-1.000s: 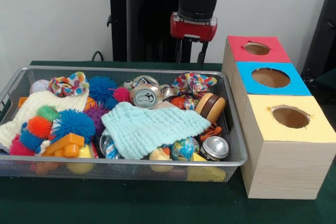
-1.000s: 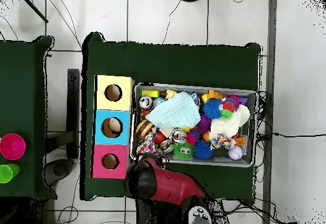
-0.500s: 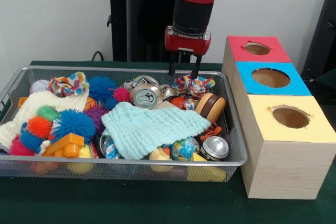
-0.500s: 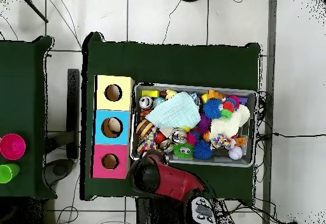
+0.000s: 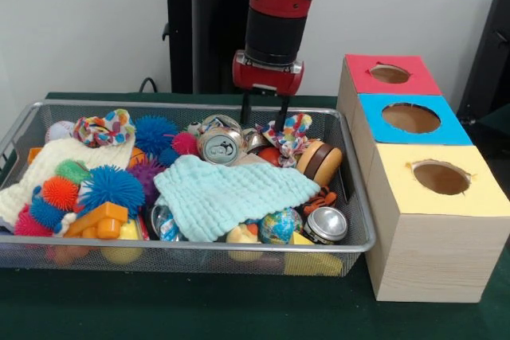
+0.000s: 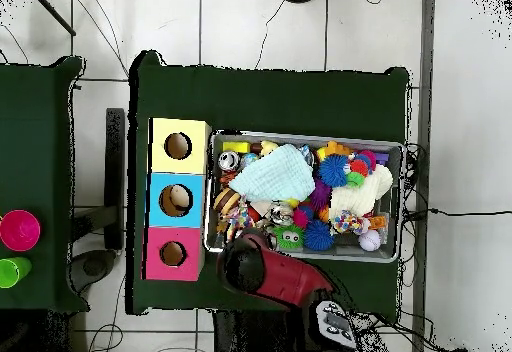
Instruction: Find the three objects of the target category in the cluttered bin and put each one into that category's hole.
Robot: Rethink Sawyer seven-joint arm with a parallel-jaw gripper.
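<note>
Wire bin (image 5: 362,220) of unlabelled toys and cans, pincer (image 5: 264,115) spread just above a patterned scrunchie (image 5: 288,131).

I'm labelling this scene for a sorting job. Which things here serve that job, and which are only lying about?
Job:
- end effector, open, at the wire bin
- the bin's clutter, such as the can and teal cloth
- red box, blue box, yellow box, each with a hole

Lying about:
- pink cup
- green cup
</note>
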